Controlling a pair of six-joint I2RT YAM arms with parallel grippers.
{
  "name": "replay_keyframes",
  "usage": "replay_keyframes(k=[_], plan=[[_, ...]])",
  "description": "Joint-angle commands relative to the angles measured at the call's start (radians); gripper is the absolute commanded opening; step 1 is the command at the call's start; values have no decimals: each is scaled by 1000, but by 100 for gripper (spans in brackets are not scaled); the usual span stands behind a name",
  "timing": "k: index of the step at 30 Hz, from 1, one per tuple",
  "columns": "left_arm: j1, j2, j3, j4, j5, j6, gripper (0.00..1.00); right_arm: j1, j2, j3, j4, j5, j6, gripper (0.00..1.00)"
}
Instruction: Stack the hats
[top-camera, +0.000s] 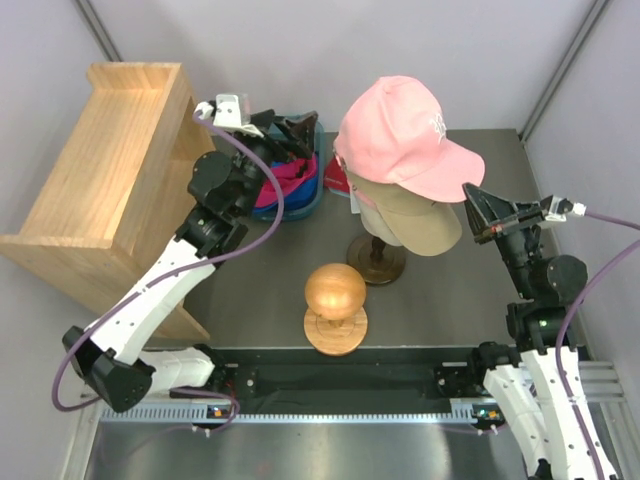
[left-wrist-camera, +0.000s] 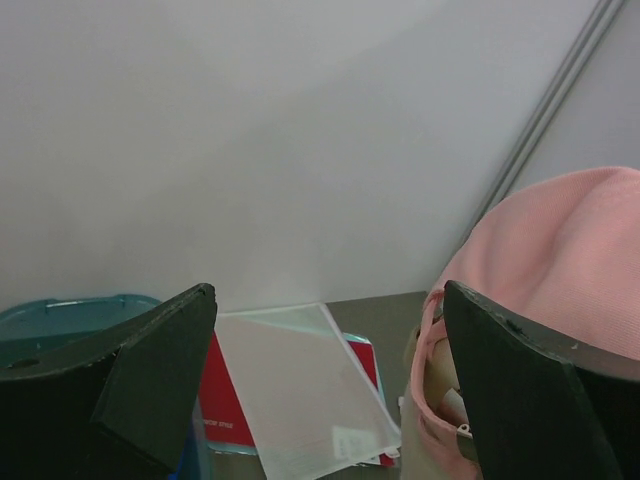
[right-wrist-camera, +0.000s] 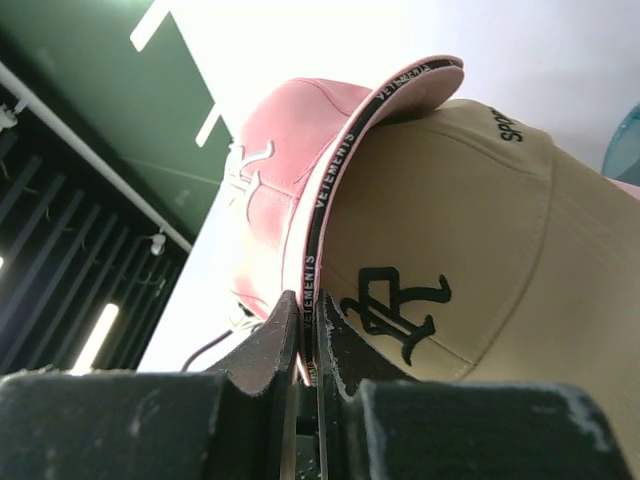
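The pink cap (top-camera: 395, 125) sits on top of the tan cap (top-camera: 420, 225). Both are stacked high above the tabletop (top-camera: 440, 300) on a support they cover almost completely, so only its dark round base (top-camera: 376, 262) shows from above. In the right wrist view the tan cap shows a black embroidered letter on its front. A second line of black lettering near its crown is cut off by the curve of the cloth.

The right end effector (top-camera: 475, 208) is at the tip of the pink brim. In its own camera the fingers (right-wrist-camera: 270, 350) are pressed together on the brim's edge. A black strip of white lettering runs along that edge and disappears between them.

The left end effector (top-camera: 285, 135) hangs over a blue bin (top-camera: 308, 208) at the back, with its fingers spread wide and nothing between them. Its arm and cable hide most of the bin. A magenta cap (top-camera: 275, 190) shows inside as crumpled cloth, with its brim out of sight. I cannot tell whether the darker blue beside it is a cap or the bin's wall.

A clear sheet (left-wrist-camera: 300, 390) lies over something red (left-wrist-camera: 228, 405) between the bin and the pink cap, and both are partly hidden from above by the caps.

A wooden ball (top-camera: 335, 290) on its stand is near the front edge. A wooden shelf (top-camera: 110, 170) stands on the left.
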Motion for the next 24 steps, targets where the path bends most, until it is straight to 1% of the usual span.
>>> replay_keyframes(k=[1,4,9,12,17,20,24], plan=[[16,47,48,61,97,-92,99,-10,-26,-6,-197,13,-28,0],[28,73,55,70,125,-129,99,-10,-44,4,-310,28,-35,0],[41,101,42,86,173,-174,99,-10,-46,53,-455,19,-106,0],[41,102,29,102,179,-194,99,-10,-20,93,-489,-1,-164,0],[42,108,19,113,217,-217,99,-10,35,182,-594,-12,-285,0],[42,105,3,109,243,-236,99,-9,49,201,-625,-13,-317,0],[42,87,-30,83,245,-247,99,-12,71,219,-660,-18,-353,0]])
